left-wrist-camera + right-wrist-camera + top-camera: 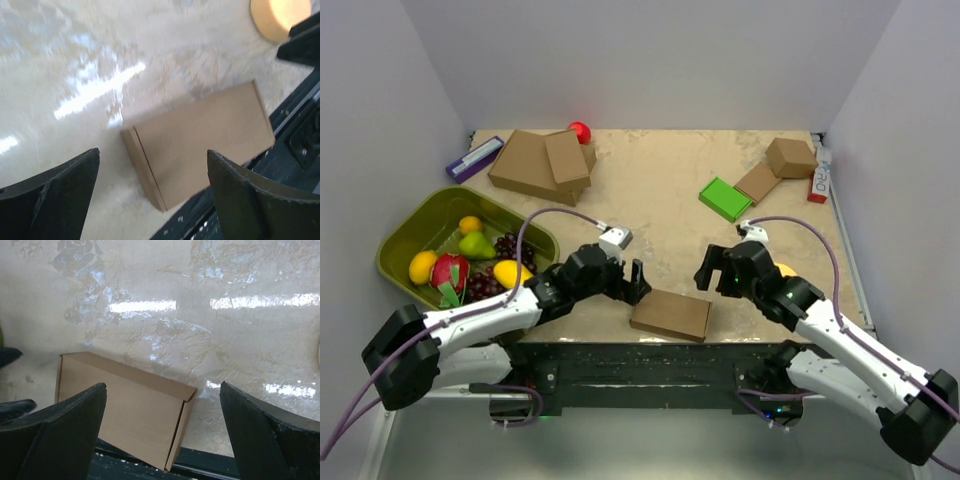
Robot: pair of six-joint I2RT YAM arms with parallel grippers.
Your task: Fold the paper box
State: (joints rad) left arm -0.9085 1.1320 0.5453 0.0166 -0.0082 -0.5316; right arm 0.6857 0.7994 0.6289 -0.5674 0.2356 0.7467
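Observation:
The paper box [670,314] is a thin brown cardboard mailer lying flat and closed at the table's near edge, slightly overhanging the dark base strip. It also shows in the left wrist view [200,145] and the right wrist view [125,410]. My left gripper [638,283] is open and empty, just left of the box; in its own view [152,151] the box's short end lies between the spread fingers. My right gripper [712,275] is open and empty, just above the box's right end; in its own view [162,385] the box's corner lies below it.
A green tray [410,225] of fruit sits at the left. Stacked larger brown boxes [535,160], a red ball [579,131] and a purple box [474,158] are at the back left. A green block [725,198], a small brown box [790,157] and a yellow round object [280,17] are on the right.

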